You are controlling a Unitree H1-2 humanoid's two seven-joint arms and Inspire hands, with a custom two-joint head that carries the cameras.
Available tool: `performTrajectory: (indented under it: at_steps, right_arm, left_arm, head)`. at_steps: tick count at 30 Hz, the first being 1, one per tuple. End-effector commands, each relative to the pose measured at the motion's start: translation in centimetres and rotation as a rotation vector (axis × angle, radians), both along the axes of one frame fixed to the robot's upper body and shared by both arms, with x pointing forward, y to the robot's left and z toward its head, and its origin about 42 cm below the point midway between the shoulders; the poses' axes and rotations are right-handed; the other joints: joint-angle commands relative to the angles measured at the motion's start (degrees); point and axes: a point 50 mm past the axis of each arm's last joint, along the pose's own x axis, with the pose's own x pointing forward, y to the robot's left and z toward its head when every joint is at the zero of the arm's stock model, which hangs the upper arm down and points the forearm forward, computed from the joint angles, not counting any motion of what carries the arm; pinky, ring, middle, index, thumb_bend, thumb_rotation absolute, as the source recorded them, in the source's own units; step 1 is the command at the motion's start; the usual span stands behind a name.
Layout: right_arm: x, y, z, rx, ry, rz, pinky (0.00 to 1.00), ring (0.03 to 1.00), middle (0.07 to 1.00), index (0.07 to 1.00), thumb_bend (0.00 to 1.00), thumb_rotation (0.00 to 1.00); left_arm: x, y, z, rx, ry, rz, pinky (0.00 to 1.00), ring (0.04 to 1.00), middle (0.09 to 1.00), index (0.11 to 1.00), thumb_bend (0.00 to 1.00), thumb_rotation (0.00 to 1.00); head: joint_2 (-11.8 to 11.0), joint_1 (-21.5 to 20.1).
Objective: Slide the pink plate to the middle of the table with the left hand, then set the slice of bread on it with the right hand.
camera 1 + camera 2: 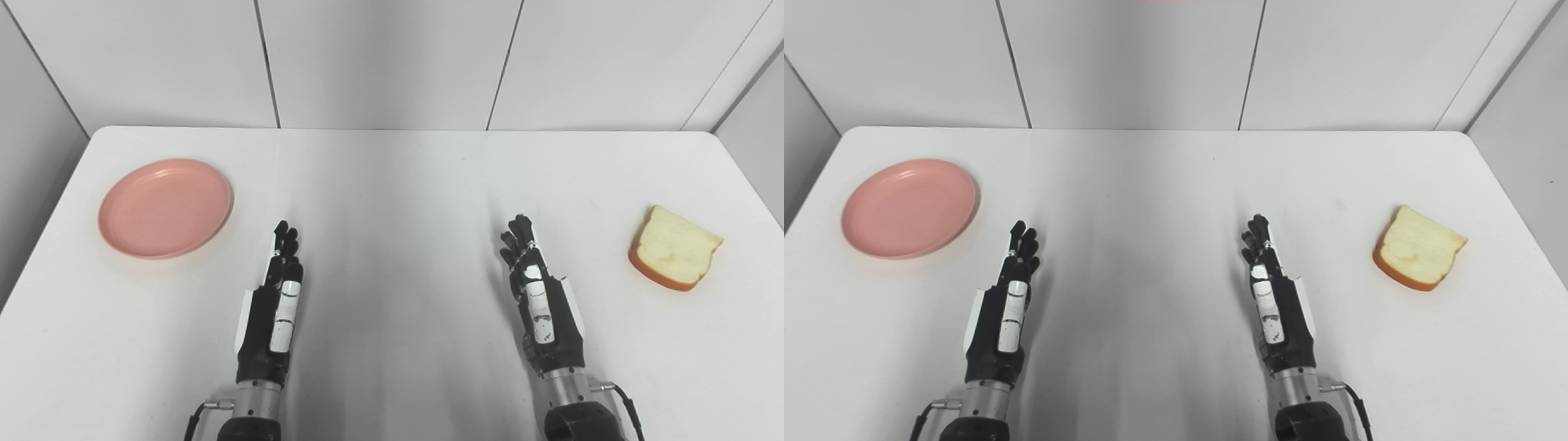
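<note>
Nearest the camera, the left hand (272, 306) is held edge-up over the bench (392, 184), fingers (285, 242) extended, slightly apart and empty; the pink plate (165, 208) lies up and to its left, near but untouched. Further right, the right hand (542, 306) is likewise open and empty, with the slice of bread (674, 248) seen flat, well apart to its right.
</note>
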Motion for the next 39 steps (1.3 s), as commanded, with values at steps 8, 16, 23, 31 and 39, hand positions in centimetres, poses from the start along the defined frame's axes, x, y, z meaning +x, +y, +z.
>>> performTrajectory:
  at_steps: [8,16,23,31,39]
  right_arm:
    - [0.2,-0.8,-0.1,0.022,-0.035,-0.001,0.99,0.986,0.992,0.981,0.8,0.93]
    - [-0.1,-2.3,-1.3,-0.02,-0.043,0.005,0.99,0.984,0.987,0.976,0.81,0.92]
    - [-0.3,-3.8,-2.5,-0.028,-0.044,0.005,0.99,0.974,0.975,0.975,0.81,0.89]
    - [-0.1,-5.0,-4.3,-0.009,-0.03,0.016,1.0,0.995,0.992,0.987,0.78,0.91]
    - [-0.1,-4.8,-5.2,-0.007,-0.006,0.022,1.0,0.999,0.983,0.993,0.78,0.93]
  left_arm:
    - [0.2,-1.3,0.5,0.005,-0.044,-0.002,1.0,1.0,1.0,1.0,0.71,1.0]
    - [0.2,-2.5,-0.3,0.008,-0.047,-0.013,1.0,1.0,1.0,1.0,0.66,1.0]
    - [0.1,-4.0,-1.3,0.048,-0.049,0.005,1.0,1.0,1.0,1.0,0.59,1.0]
    - [0.4,-5.4,-2.6,0.035,-0.054,0.012,1.0,1.0,1.0,1.0,0.51,1.0]
    - [0.3,-5.3,-3.4,0.027,-0.077,0.03,1.0,0.997,1.0,1.0,0.5,0.99]
  head:
    - [-2.81,3.53]
    - [-6.18,7.95]
    - [-9.17,12.02]
    - [-14.11,15.39]
    - [-16.93,15.0]
